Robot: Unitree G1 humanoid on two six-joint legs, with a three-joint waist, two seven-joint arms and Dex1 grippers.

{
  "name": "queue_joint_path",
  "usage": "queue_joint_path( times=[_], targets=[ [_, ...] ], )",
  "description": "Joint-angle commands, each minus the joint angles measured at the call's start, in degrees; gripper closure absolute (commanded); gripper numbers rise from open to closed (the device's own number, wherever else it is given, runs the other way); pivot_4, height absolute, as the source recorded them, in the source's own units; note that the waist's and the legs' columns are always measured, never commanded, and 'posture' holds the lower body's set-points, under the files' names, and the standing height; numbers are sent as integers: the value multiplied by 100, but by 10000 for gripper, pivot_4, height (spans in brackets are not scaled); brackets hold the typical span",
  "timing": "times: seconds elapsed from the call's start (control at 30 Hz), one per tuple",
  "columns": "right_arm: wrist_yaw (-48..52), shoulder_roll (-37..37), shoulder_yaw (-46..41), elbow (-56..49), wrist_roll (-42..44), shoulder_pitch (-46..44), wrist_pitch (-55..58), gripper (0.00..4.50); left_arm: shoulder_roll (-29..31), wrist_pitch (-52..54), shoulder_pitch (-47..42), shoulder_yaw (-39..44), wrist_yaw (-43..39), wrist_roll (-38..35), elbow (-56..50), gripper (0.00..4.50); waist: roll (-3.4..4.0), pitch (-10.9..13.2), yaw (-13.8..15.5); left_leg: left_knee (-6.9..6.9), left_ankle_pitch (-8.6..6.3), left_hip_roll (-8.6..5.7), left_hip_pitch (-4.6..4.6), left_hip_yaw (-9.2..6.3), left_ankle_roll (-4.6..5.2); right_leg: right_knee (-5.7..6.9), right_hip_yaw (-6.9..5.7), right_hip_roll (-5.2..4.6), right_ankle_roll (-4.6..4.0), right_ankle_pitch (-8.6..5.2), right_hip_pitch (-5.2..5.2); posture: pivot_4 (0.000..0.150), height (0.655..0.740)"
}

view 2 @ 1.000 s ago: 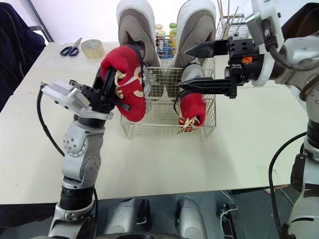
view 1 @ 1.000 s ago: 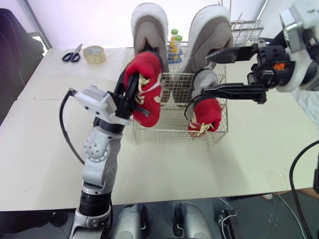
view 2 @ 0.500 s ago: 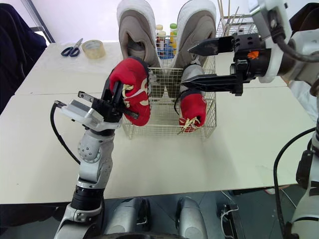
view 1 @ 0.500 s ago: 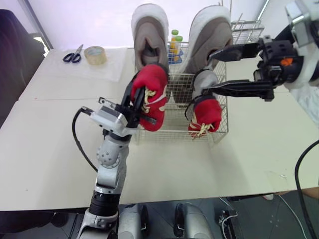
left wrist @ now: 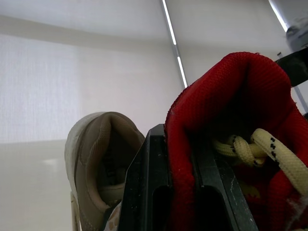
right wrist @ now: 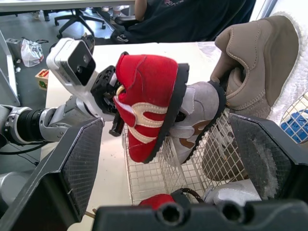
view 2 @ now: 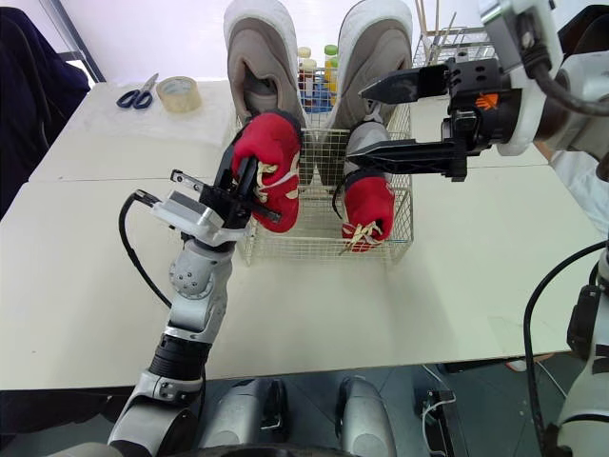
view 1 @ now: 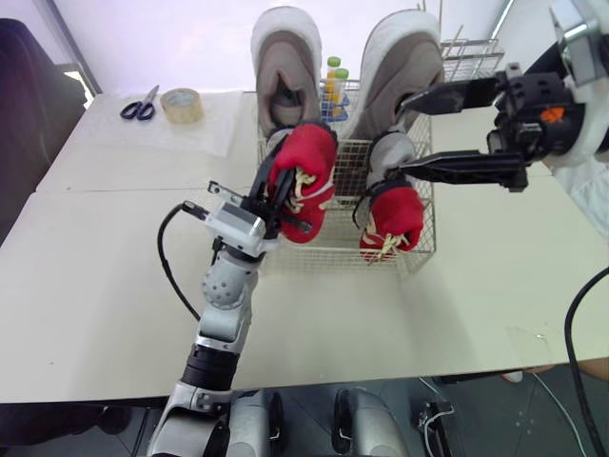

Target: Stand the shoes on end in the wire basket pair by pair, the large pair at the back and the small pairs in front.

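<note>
Cream surface (view 1: pixel 95 248) is filling the lower frame. At centre, the left tool (view 1: pixel 274 190) is clamping a red shoe (view 1: pixel 309 176) by its collar, one finger inside and one outside, holding it toe-down at the front left of the basket (view 1: pixel 333 249). I cannot tell whether the toe is inside the wire. Right of centre, a second red shoe (view 1: pixel 392 217) is standing on end in the basket's front right. Above it the right tool (view 1: pixel 400 138) is hanging spread wide, gripping nothing. Behind, a grey shoe (view 1: pixel 390 152) and the beige pair (view 1: pixel 285 57) are standing on end. Scissors (view 1: pixel 139 103) and tape (view 1: pixel 181 103) are lying upper left.
</note>
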Motion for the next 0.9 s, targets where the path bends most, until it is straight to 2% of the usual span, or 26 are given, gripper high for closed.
queue_joint_path(
  times=[0.03,0.43,0.57,0.67,0.9],
  targets=[
    [-10,-128,-165,-136,46,-152,35,0,64,-197,217,-132,-43,105,58,44502,2,-1,-2,0,0,0,0,0,0,0,0,-1,0,0,-1,1500,7400],
    [93,-79,-22,4,-34,-327,53,0,124,-665,888,-210,269,587,617,44502,13,-2,-11,-4,-3,0,0,2,2,-1,1,-8,-7,-4,-6,1500,7400],
    [155,-20,62,80,-77,-418,24,0,155,-762,1119,-239,356,695,906,44502,41,-19,-11,-5,-4,0,0,2,2,-3,1,-10,-11,-6,-7,1500,7400],
    [175,13,82,106,-102,-414,-6,0,213,-753,1224,-246,360,669,877,32870,62,-31,-11,-5,-5,-1,0,2,3,-3,1,-12,-15,-9,-6,1500,7400],
    [167,154,35,121,-135,-287,-76,0,438,-223,1602,-119,362,540,23,694,81,-41,-18,-5,-5,0,0,2,3,-1,1,-12,-19,-9,-9,1500,7400]
  ],
)
